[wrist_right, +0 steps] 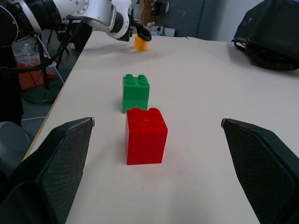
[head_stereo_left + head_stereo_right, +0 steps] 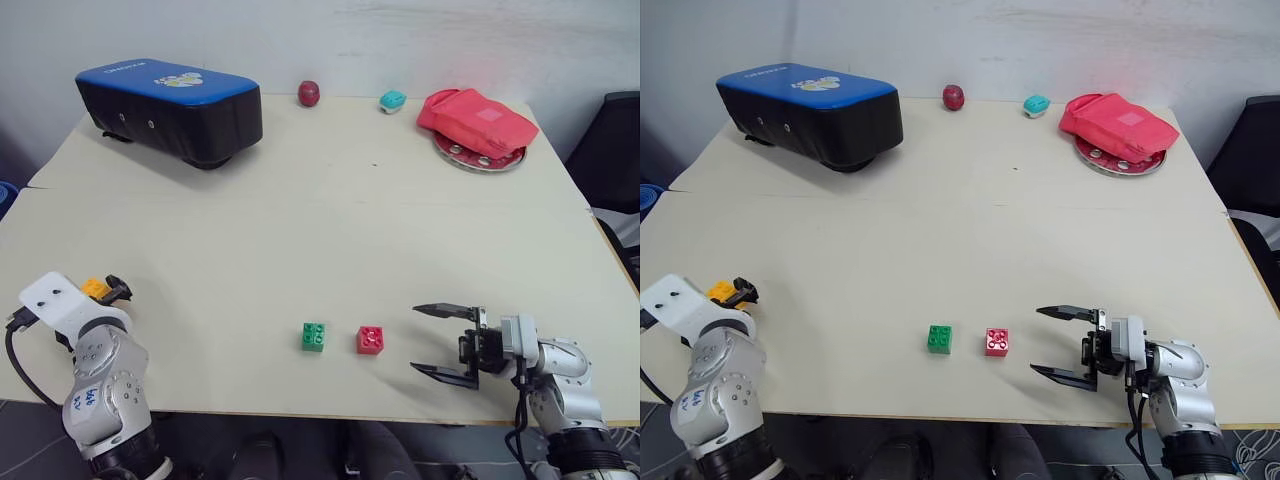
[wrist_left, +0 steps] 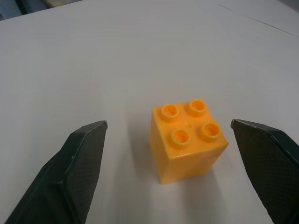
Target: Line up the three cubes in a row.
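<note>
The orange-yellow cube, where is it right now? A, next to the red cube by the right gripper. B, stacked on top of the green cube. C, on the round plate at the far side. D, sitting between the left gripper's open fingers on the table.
D: the orange-yellow cube stands on the table between the fingers of the left gripper, which are open and not touching it, far from the green cube and red cube.
</note>
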